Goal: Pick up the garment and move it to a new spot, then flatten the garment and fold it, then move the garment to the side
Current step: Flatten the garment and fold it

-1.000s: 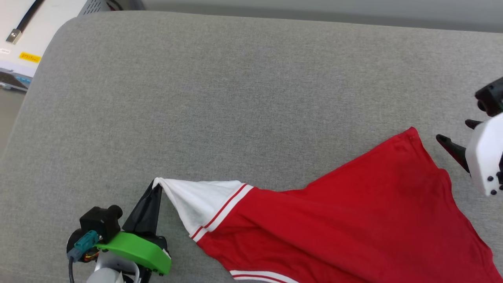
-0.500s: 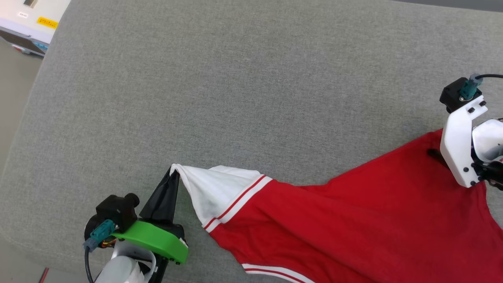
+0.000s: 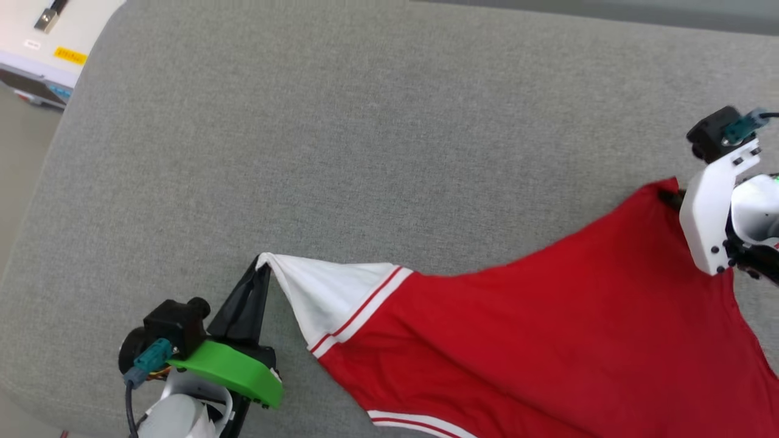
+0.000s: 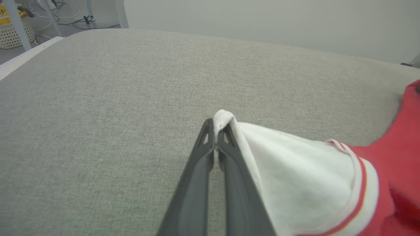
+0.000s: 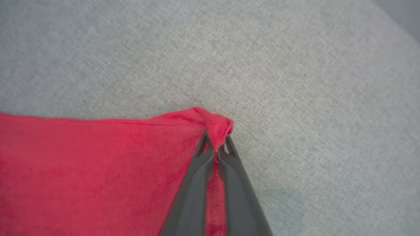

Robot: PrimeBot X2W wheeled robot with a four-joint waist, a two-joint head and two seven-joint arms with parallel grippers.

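Had left gripper (image 4: 215, 131) clamped on the shirt (image 3: 548, 316) sleeve tip, right gripper (image 5: 216, 146) on the red corner; risked losing either thin pinch by stretching too hard.

A wide grey woven cushion (image 3: 389, 152) with a rounded corner is evenly lit, with no hard shadows. Past its far left corner stands a white unit (image 3: 30, 45) bearing a small yellow label (image 3: 70, 56), and pale floor (image 3: 18, 170) runs along the cushion's left edge. Behind the cushion rises a plain pale wall (image 4: 262, 19), and off its far left end loose cables (image 4: 65, 14) lie near what looks like a woven basket (image 4: 11, 32).
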